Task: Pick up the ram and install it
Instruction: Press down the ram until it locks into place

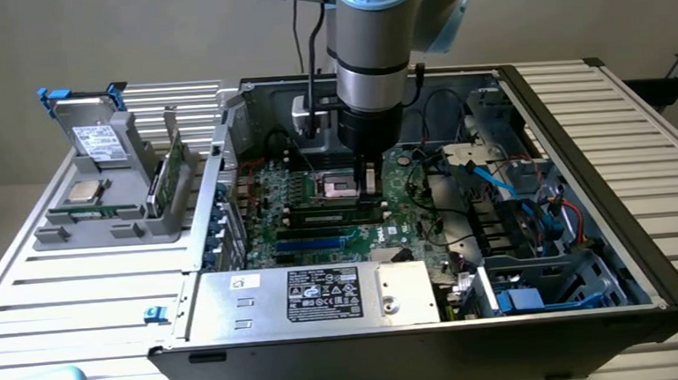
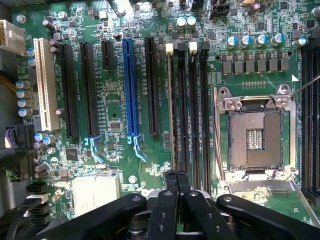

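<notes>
End effector [image 2: 176, 182] clenched on ram [image 2: 172, 115], ram edge-on in motherboard [image 2: 115, 100] memory slot

The exterior camera is looking down from high in front at the open computer case [image 1: 436, 237] on the bench [image 1: 74, 286]. The wrist camera is peering straight down, close over the motherboard [image 2: 115, 100]; both are sharing its empty processor socket [image 1: 341, 186].
</notes>
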Robot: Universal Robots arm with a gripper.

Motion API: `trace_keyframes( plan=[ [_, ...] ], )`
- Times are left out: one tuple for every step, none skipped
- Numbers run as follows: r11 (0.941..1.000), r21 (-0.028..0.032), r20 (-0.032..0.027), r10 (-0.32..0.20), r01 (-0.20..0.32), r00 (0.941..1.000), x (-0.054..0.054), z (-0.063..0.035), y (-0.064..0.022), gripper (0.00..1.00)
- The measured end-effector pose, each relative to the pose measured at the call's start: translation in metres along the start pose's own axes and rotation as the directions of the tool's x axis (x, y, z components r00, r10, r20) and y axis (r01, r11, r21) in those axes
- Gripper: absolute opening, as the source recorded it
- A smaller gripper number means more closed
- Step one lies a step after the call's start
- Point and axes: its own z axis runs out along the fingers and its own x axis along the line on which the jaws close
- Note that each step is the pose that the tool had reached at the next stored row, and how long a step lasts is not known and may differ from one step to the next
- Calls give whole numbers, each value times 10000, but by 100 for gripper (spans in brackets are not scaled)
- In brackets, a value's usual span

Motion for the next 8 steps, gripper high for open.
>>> trace_keyframes(
  plan=[
    [10000,-1,-2,0,0,10000,0,1,0,11],
    [10000,-1,-2,0,0,10000,0,3,0,11],
    [10000,0,1,0,0,10000,0,5,0,11],
    [10000,0,2,-1,1,10000,0,7,0,11],
    [10000,-1,1,-1,1,10000,0,8,0,11],
    [10000,-1,0,-1,1,10000,0,8,1,11],
    [10000,-1,-1,0,0,10000,0,8,2,11],
    [10000,2,10,0,0,10000,-1,-1,2,11]
  ],
)
